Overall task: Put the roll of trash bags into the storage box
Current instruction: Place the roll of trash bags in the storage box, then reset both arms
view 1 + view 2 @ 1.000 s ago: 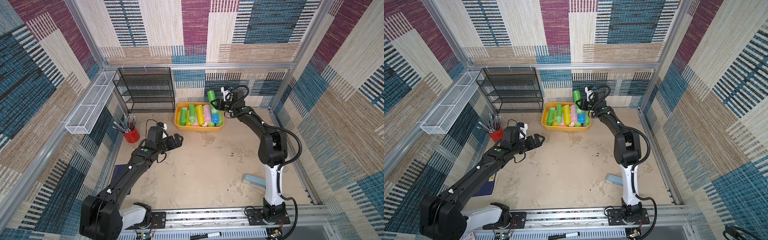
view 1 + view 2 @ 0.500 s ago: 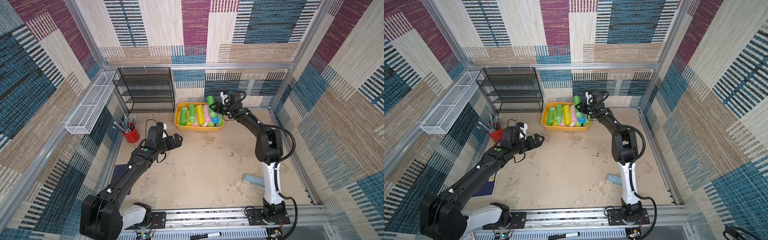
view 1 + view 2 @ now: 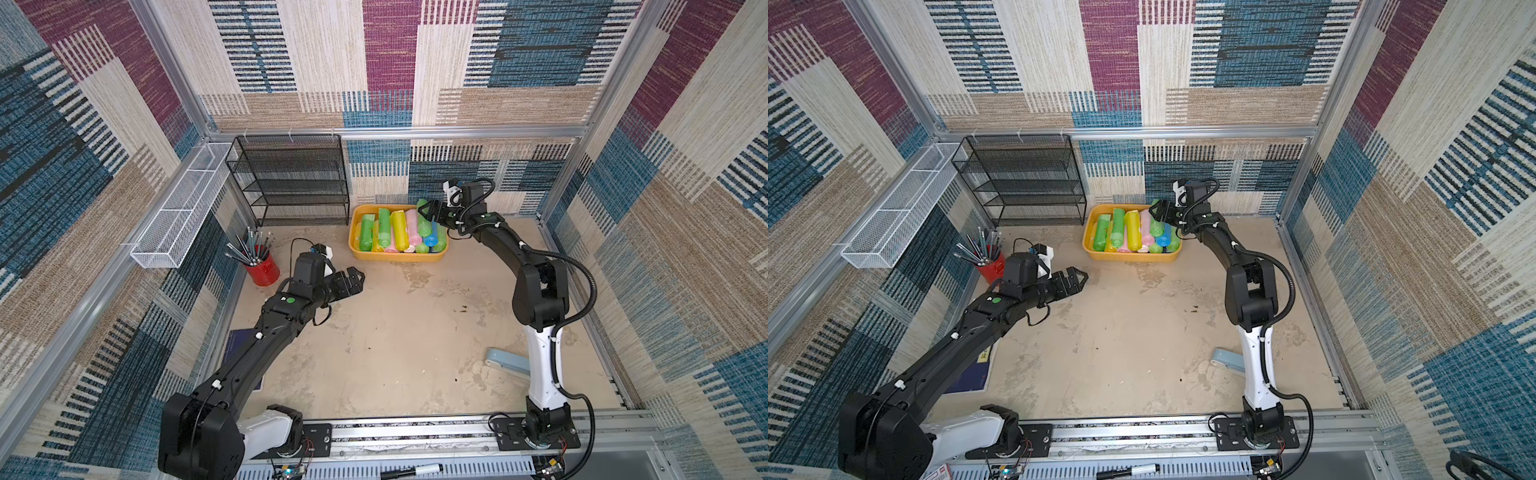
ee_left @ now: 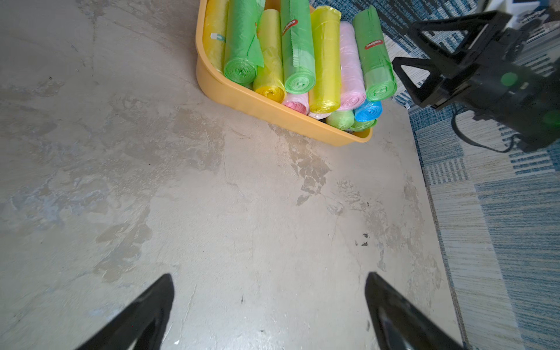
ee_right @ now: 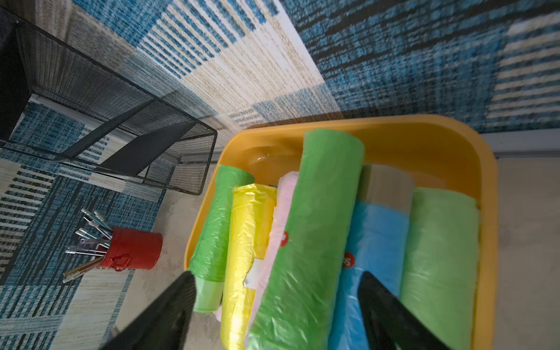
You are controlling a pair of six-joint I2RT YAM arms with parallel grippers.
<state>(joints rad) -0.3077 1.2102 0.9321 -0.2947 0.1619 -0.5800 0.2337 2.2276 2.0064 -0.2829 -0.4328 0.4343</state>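
right gripper (image 5: 275,274) gapes open over the storage box (image 5: 394,128), green roll (image 5: 315,227) lying lengthwise between its jaws atop the other rolls (image 5: 247,242) (not pinched). left gripper (image 4: 269,278) is open too, well away.

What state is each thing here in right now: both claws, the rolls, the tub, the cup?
left claw, open, holding nothing.
right claw, open, straddling the green roll.
green roll, lying atop the other rolls, not gripped.
storage box, upright, piled with rolls.
red cup, upright, holding pens.
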